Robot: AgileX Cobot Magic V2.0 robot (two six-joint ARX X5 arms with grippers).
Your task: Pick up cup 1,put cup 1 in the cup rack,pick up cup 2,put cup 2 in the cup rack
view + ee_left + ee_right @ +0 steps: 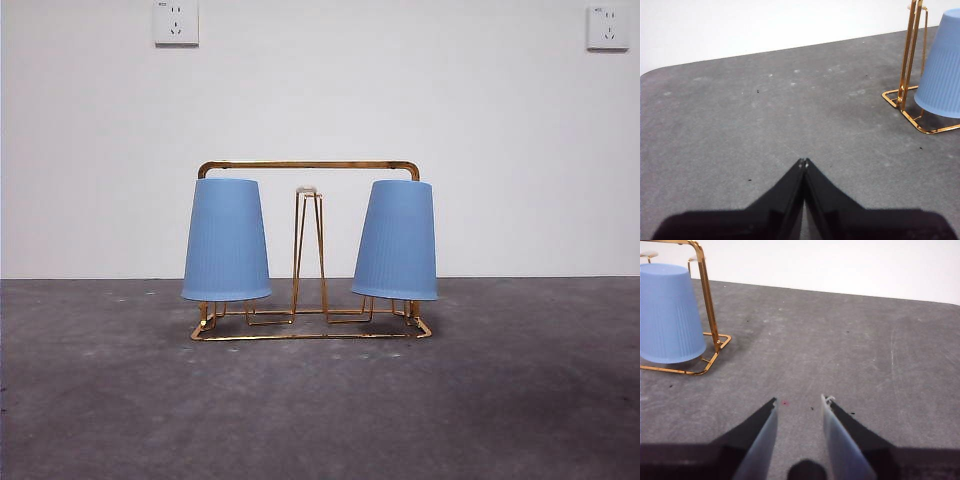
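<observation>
Blue cups inverted on the cup rack; left hand closed, right hand open.

Plain white wall, two wall sockets up high — speckled grey tabletop

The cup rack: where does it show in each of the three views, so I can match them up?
Front view: the cup rack stands at centre with both blue cups upside down on it.
Left wrist view: one end at the far right edge.
Right wrist view: one end at the upper left.
Shared landmark: a blue cup.
</observation>
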